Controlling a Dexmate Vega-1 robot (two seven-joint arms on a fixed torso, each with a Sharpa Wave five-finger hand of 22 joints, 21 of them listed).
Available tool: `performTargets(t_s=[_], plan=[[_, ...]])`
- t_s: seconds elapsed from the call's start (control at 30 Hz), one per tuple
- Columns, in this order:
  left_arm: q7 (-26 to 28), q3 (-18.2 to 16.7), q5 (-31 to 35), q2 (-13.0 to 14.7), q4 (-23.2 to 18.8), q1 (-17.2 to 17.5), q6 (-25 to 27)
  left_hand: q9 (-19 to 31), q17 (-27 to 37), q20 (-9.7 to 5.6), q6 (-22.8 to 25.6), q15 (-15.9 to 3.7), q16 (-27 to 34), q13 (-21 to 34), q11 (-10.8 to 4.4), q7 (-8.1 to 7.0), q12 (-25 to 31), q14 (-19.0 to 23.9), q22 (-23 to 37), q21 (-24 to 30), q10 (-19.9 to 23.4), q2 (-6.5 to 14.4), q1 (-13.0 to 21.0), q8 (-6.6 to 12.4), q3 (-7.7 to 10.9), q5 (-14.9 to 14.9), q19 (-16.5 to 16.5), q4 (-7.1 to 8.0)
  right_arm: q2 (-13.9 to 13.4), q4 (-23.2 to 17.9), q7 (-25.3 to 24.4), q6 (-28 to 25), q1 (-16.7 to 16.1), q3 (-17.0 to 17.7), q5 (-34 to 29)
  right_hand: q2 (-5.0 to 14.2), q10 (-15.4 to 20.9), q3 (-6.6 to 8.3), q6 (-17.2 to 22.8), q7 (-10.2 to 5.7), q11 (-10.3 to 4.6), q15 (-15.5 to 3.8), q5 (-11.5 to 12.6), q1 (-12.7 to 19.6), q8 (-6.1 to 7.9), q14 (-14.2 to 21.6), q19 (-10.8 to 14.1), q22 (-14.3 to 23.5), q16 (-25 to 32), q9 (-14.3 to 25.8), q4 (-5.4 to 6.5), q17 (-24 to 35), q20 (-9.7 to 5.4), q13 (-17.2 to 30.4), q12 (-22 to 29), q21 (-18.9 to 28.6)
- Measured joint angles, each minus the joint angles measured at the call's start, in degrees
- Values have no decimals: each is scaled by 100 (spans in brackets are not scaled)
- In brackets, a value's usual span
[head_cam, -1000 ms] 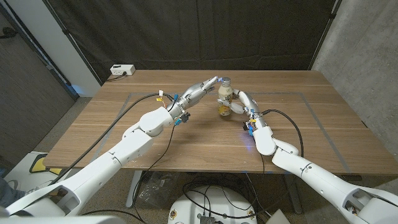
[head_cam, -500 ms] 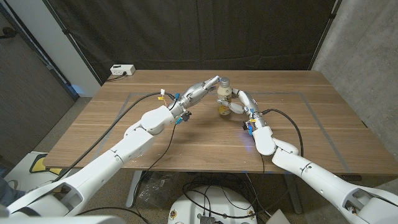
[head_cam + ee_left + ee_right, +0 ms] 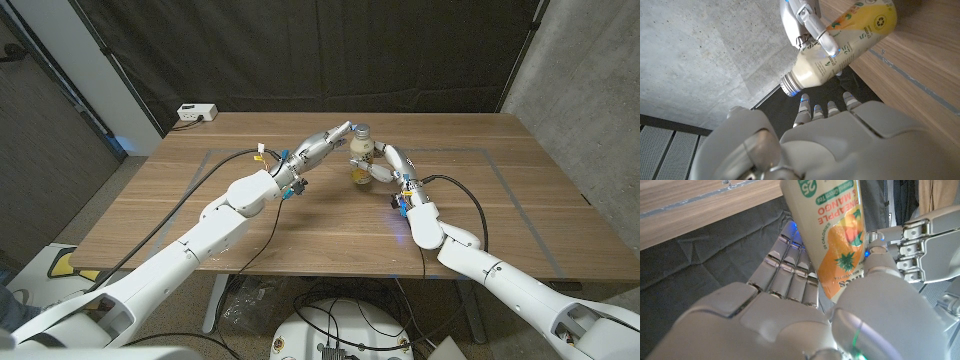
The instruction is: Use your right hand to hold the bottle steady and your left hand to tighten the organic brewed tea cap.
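Two hands at one tea bottle point(image 3: 361, 160), upright at mid-tabletop point(image 3: 300, 225), far half. My right hand point(image 3: 386, 168) wraps its fingers point(image 3: 790, 272) round the orange mango label, thumb opposite. My left hand point(image 3: 322, 145) reaches in beside the neck, fingers point(image 3: 825, 109) extended near the silver cap point(image 3: 788, 86); cannot tell if they touch it. White power strip point(image 3: 197, 113) well behind the bottle, at the far left corner.

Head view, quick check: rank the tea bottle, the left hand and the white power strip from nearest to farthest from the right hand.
1. Tea bottle: gripped in the right hand, mid-table.
2. Left hand: just past the bottle, on the robot's left, fingertips near the cap.
3. White power strip: far left corner of the table, clearly farthest.
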Motion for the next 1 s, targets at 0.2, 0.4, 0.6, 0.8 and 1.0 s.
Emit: performTargets(t_s=[0.2, 0.4, 0.6, 0.8, 1.0], plan=[[156, -73, -50, 51, -116, 170, 40, 0, 0, 0, -31, 0, 0, 0, 0, -31, 16, 0, 0, 0, 0, 0, 0, -23, 0, -33, 0, 0, 1, 38, 41, 1, 5, 5, 48, -31, 34, -26, 20, -20, -16, 0, 0, 31, -25, 0, 0, 0, 0, 0, 26, 0, 0, 0, -23, 0], [216, -108, -116, 61, -159, 300, -18, 0, 0, 0, -20, -57, 44, 0, -31, -124, 16, -11, 0, 0, 31, 2, 2, -23, -25, -44, 0, -24, 9, 78, 82, 22, 26, 6, 80, -47, 39, -26, 20, -20, -20, 0, -1, 47, -25, 0, 0, -1, 0, 0, 26, -1, 0, -4, -24, 0], [210, -123, -159, 58, -196, 403, -160, 0, 0, 0, -16, -90, 44, 0, 33, -119, 39, -10, 0, 40, 96, 61, 62, -23, -24, -44, 0, -24, 10, 107, 108, 37, 37, 6, 100, -53, 40, -26, 20, -20, -20, 1, -1, 53, -25, 0, 0, -1, 0, 0, 26, -1, 0, -4, -24, 0], [235, -126, -121, 47, -224, 451, -234, 0, 1, 0, 55, 14, 44, 0, 103, -135, 59, -15, 0, 45, 165, 15, 137, 4, -16, -44, 0, -64, 8, 108, 124, 38, 38, 6, 105, -53, 41, -26, 20, -20, -20, 1, -24, 53, -26, -1, -2, -1, 0, 0, 26, -1, -1, -4, -41, 42], [237, -126, -102, 36, -239, 462, -253, 0, -30, 0, 84, 50, 44, 0, 102, -164, 59, 10, 0, 45, 165, 28, 150, 4, -16, -44, 0, -63, -1, 108, 130, 37, 38, 6, 108, -60, 42, -26, 20, -20, -21, 1, -24, 60, -26, -1, -12, -1, 0, 0, 26, -2, -11, -4, -45, 42]])
